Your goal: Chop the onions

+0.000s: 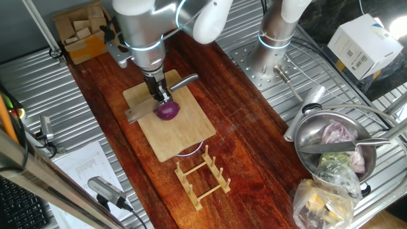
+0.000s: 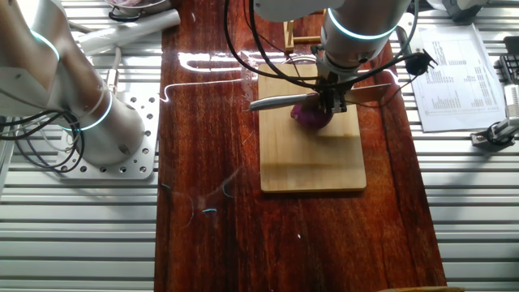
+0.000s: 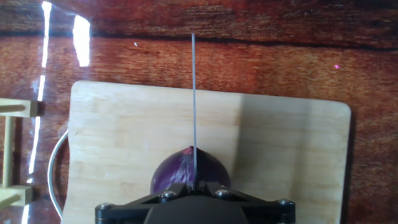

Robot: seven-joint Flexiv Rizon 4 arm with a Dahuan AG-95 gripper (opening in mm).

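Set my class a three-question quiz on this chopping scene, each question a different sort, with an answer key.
1. True or false: the red onion lies on the bamboo board.
2. The knife held by the gripper is: A) lying flat beside the onion, B) edge-down over the onion, C) in the metal bowl.
3. Fill in: in front of the board stands a wooden ____.

Key: 1 true; 2 B; 3 rack.
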